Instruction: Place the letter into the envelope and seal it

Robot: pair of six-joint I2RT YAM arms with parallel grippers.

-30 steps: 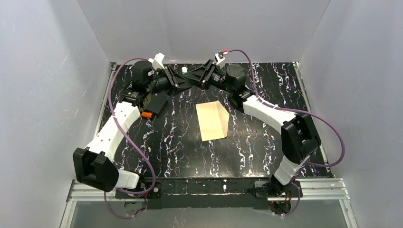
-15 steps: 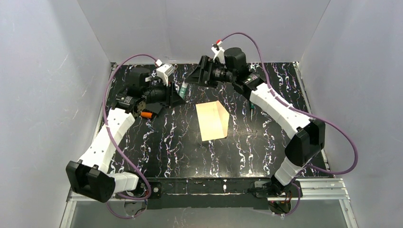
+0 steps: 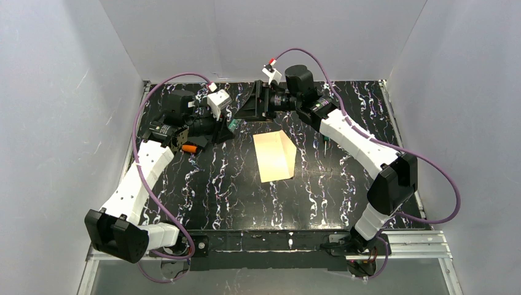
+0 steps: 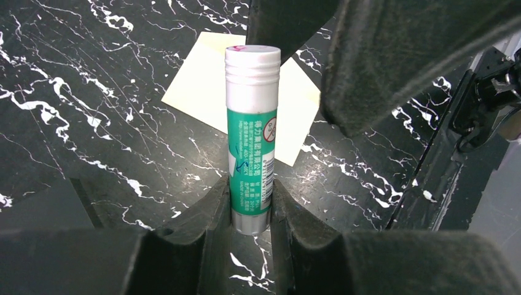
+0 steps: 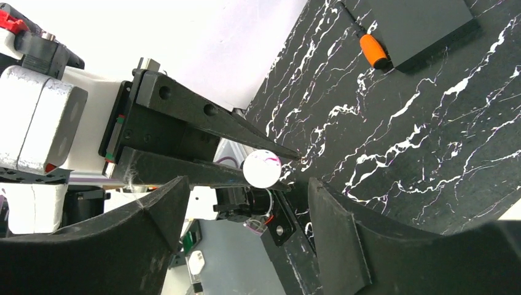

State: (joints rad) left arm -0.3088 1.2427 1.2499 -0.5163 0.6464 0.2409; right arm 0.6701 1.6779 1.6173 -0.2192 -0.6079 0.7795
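L hand (image 4: 250, 203) clamped on glue stick (image 4: 252, 123), cap (image 5: 262, 169) facing open R hand (image 5: 246, 187); prob. to uncap for sealing envelope (image 3: 274, 157).

This is looking like a robotics lab, a closed test cell rather than a home or an office. Plain white walls (image 3: 55, 123) are boxing in a black marbled table (image 3: 233, 196) on three sides. The left arm (image 3: 144, 166) and the right arm (image 3: 353, 138), white and black, are sitting bolted to a metal rail (image 3: 418, 241) at the near edge, with purple cables (image 3: 301, 50) looping off them. Only small props are lying about: an envelope (image 3: 274, 157), an orange-handled screwdriver (image 5: 372, 49), a black box (image 5: 424, 24), and a glue stick (image 4: 251, 135) being held by the left arm.
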